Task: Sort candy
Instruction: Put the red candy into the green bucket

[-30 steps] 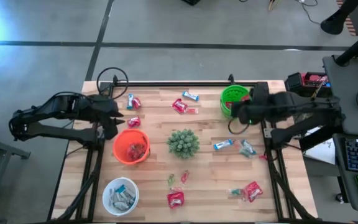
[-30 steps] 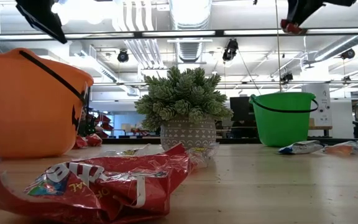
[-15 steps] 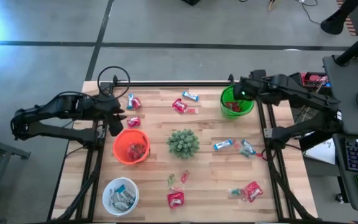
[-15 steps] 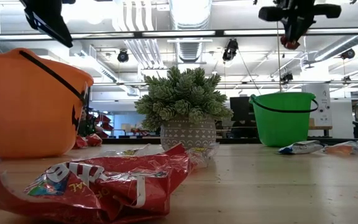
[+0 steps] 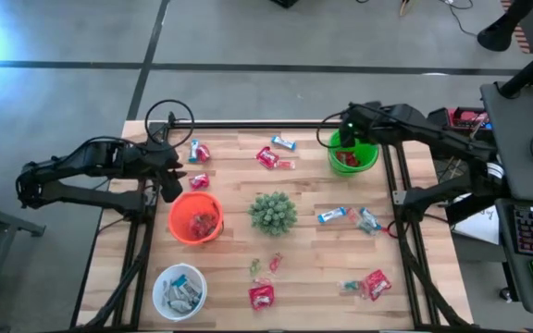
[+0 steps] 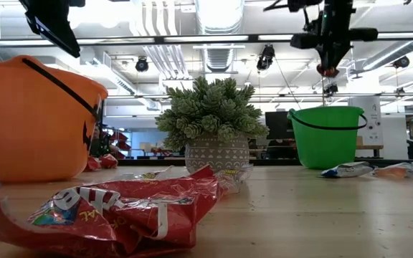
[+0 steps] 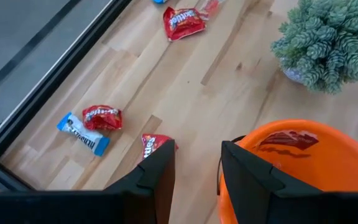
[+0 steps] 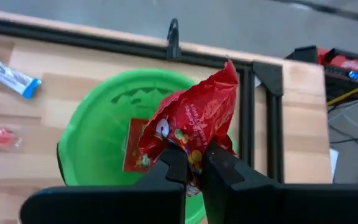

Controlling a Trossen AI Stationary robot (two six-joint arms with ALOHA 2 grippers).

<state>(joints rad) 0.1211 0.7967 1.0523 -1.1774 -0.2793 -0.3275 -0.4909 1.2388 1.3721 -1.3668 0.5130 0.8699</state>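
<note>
Candy is scattered all over the wooden table (image 5: 229, 199): red packets, blue-and-white bars and some tiny bits lying around a little potted plant (image 5: 273, 213). The right gripper (image 8: 194, 163) is clamped on one red packet (image 8: 194, 127) and hanging right over the green bucket (image 8: 98, 140), which is already holding at least one red packet inside. So I'd say the step in hand is the drop-off. Next move, by my guess, is just letting the fingers spread so the packet is falling inside the rim rather than onto the rail behind it, since the bucket is sitting close to the back edge.

The left gripper (image 7: 194, 165) is hovering beside the orange bucket (image 5: 195, 218) with its fingers partly apart and nothing between them. A small red packet (image 7: 154, 145) is lying just past its fingertips, so that looks like its next pick, and it'll need to come down without bumping the bucket's rim.

There's also a white bowl (image 5: 179, 289) near the front, holding pale wrapped pieces.

Writing-wise: the held packet is showing white lettering but I can't make it out. Same for the crumpled red wrapper (image 6: 113, 211) up close in the low view; the letters are too creased to read.
</note>
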